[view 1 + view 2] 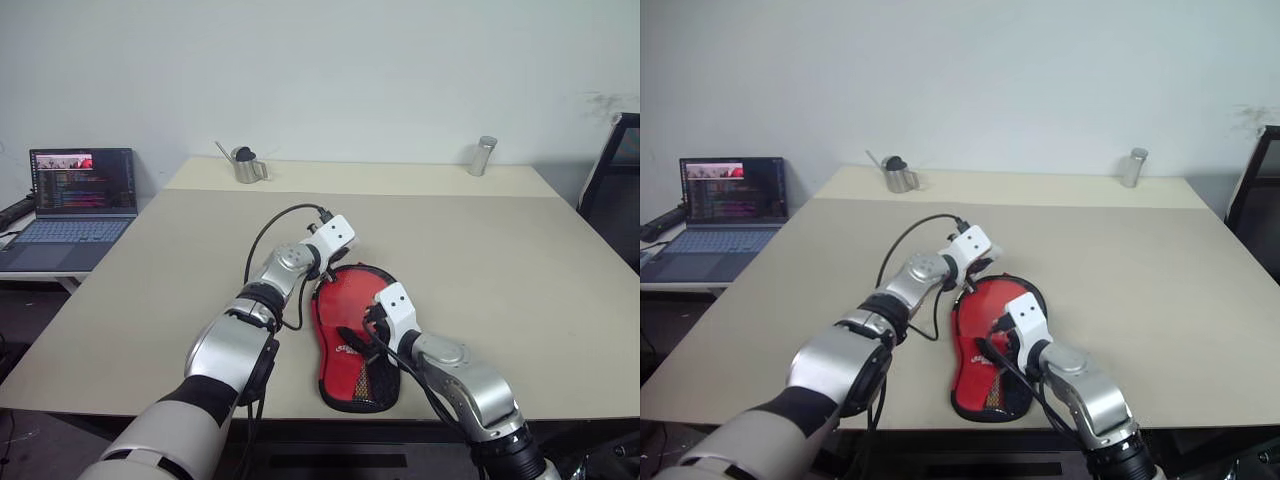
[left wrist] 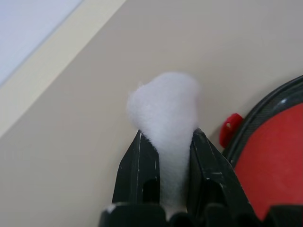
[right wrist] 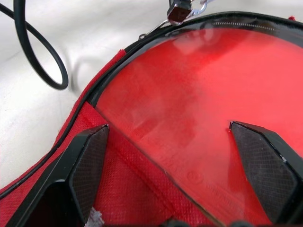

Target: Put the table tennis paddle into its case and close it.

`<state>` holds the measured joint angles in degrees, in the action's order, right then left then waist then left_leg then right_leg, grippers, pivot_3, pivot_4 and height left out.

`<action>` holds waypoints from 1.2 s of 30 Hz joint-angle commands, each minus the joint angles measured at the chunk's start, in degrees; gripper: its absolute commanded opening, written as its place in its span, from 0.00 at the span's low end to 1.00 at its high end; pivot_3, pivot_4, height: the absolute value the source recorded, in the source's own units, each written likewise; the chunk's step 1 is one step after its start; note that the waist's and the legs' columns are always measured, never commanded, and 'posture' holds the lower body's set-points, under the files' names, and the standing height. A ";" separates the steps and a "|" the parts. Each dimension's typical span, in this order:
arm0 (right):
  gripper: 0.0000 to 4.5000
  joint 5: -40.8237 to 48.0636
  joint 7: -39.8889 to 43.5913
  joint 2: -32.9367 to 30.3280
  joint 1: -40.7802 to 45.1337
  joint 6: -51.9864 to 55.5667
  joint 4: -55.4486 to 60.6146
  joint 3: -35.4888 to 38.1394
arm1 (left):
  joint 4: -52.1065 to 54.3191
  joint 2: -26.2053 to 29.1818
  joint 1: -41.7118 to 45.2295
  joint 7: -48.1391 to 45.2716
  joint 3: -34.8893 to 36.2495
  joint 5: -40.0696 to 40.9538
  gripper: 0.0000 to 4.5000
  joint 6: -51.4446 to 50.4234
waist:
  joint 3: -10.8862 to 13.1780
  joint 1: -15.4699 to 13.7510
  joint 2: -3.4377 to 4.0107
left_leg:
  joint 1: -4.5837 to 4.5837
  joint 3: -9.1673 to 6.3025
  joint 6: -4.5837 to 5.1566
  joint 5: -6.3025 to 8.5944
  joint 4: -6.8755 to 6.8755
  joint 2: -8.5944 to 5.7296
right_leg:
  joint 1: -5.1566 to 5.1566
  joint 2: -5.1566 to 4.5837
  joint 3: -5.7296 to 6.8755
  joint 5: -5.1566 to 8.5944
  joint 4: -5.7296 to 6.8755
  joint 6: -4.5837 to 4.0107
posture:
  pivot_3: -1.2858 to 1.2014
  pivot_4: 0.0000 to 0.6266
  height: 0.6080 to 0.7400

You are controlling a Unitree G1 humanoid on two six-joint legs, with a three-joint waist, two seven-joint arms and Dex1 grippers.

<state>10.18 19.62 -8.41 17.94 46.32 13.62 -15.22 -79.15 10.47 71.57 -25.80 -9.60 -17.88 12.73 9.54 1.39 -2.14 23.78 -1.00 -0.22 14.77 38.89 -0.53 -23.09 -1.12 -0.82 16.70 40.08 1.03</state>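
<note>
Centrally, the round red-rubber-faced table tennis paddle (image 3: 199, 109) lies inside its flat paddle-shaped red case with a black zipper rim (image 1: 352, 340), near the front edge of the pale beige table (image 1: 480, 260). Its face shows through the glossy clear plastic window; the handle is hidden in the narrow end, under black mesh and a white logo. By judgement the paddle is light and stiff, its rubber tacky, while the fabric case is soft and will buckle, so the zipper pull at the rim is the sensible place to take hold. The left claw (image 2: 166, 142), just beside the rounded end of the case, is clenched on a white fluffy tuft (image 2: 165, 113). The right claw (image 3: 180, 161) hangs released, fingers spread over the paddle face.
</note>
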 commanded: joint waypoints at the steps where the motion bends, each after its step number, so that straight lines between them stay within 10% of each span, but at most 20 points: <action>1: 1.00 0.14 -0.90 0.24 -3.38 5.74 -2.62 -1.37 | 0.99 0.30 2.56 2.09 -1.18 -2.33 0.08 2.09 | -0.02 0.00 0.01 | 0.00 0.00 0.00 0.00 0.00 0.00 | 0.00 0.00 0.00 0.00 0.00 0.00 | 0.52 0.24 1.00; 36: 1.00 0.65 -6.23 3.90 -10.82 11.32 7.20 -4.92 | -0.38 -5.12 10.09 16.48 -9.19 -16.16 0.08 4.32 | -0.04 0.06 -0.02 | 0.01 -0.01 0.00 0.00 -0.01 -0.01 | 0.00 0.01 0.01 0.01 -0.02 0.02 | 0.52 0.24 1.00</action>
<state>10.16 13.39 -4.25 10.23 52.44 24.61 -17.34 -81.46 6.38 77.59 -11.68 -17.94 -32.88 14.49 9.50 1.45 -2.16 23.80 -1.01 -0.23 14.77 38.88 -0.54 -23.09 -1.11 -0.80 16.71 40.05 1.04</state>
